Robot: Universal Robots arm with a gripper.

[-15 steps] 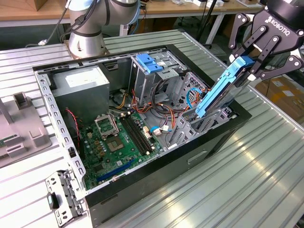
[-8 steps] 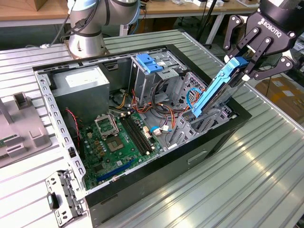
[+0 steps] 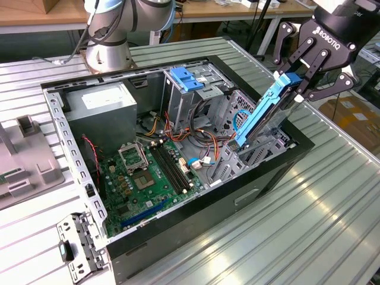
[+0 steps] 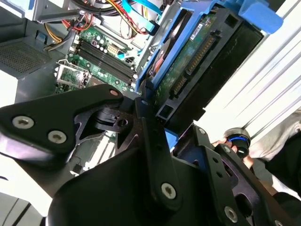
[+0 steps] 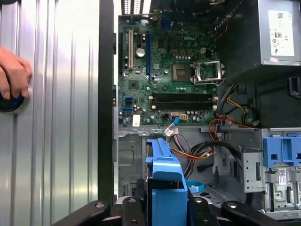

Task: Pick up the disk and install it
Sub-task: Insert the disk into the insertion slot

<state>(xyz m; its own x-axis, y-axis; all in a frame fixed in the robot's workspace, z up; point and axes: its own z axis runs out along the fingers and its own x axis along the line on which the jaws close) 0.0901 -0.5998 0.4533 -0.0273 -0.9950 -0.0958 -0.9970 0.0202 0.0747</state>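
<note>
In the exterior view I see the gripper (image 3: 298,90) pinching the upper end of the disk (image 3: 261,119), one finger on each side. The disk stands tilted. Its top is above the rim of the open computer case (image 3: 208,202) and its lower end is down inside the case, against the wall on the exterior view's right. I cannot tell whether that end touches the metal frame there. The motherboard (image 3: 142,178) lies on the case floor, and the grey power supply box (image 3: 101,104) sits in the far corner of the case.

In the second wrist view the disk's (image 4: 197,61) green circuit side faces me, edged by blue rails and clamped by the gripper (image 4: 169,127). Outside the case, a hand (image 4: 223,143) holds a round knob (image 4: 237,140).

In the first wrist view the disk's (image 5: 164,188) blue rail points into the case (image 5: 106,94), towards the motherboard (image 5: 164,84). Outside the case wall, the hand (image 5: 11,75) rests on the knob (image 5: 9,101) on the ribbed table (image 5: 61,141).
</note>
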